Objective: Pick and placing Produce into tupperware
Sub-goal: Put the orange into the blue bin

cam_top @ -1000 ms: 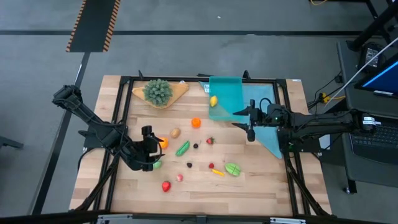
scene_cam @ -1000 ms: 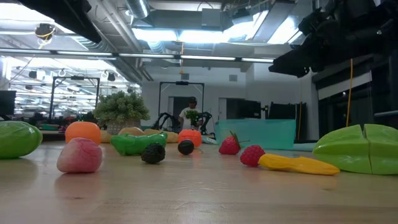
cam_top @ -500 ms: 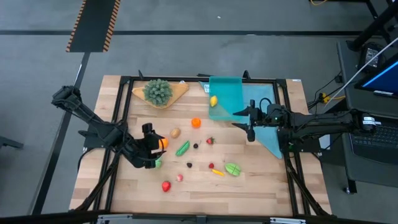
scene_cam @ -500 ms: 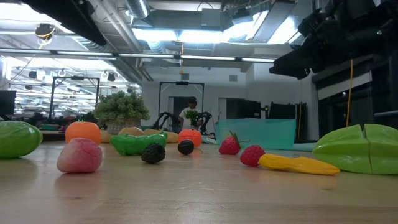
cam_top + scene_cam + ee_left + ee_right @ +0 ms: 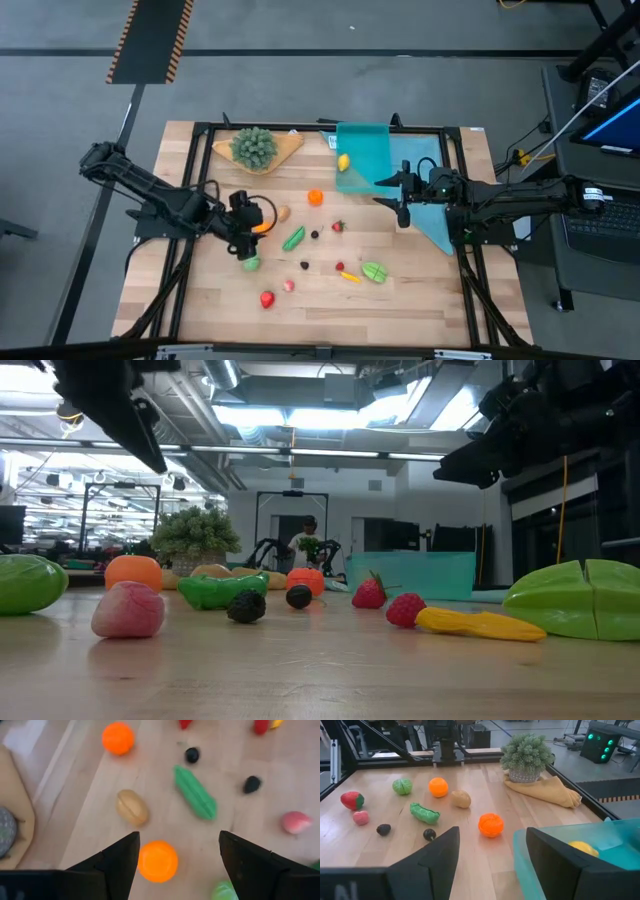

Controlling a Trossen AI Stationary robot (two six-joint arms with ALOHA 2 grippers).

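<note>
**Teal tupperware holds one yellow piece; both grippers spread wide and empty**

Teal and translucent, the rectangular plastic tupperware sits toward one o'clock on the pale wooden table, with a small yellow produce piece inside near its nine o'clock wall. The right wrist view shows that yellow piece lying within the box's low wall.

The left gripper hangs over the table's nine o'clock side, fingers spread apart and holding nothing. Its wrist view looks down between the two dark fingers at a smooth orange ball lying on the wood between them; whether the fingers touch it cannot be told. Just beyond lie a tan potato-shaped piece and a long green pea pod. A round green piece lies at six o'clock from this gripper.

The right gripper hovers at the tupperware's five o'clock corner, at the edge of a flat light-blue cloth. Its fingers are parted too, with nothing between them.

Loose produce is scattered around the centre: a ribbed orange fruit toward twelve o'clock, a red strawberry, two small dark berries, a sliced lime-green fruit toward five o'clock beside a yellow pepper and a red raspberry, and a red piece and a pink one toward six.

A bushy green plant on a folded tan cloth stands at eleven o'clock.
</note>
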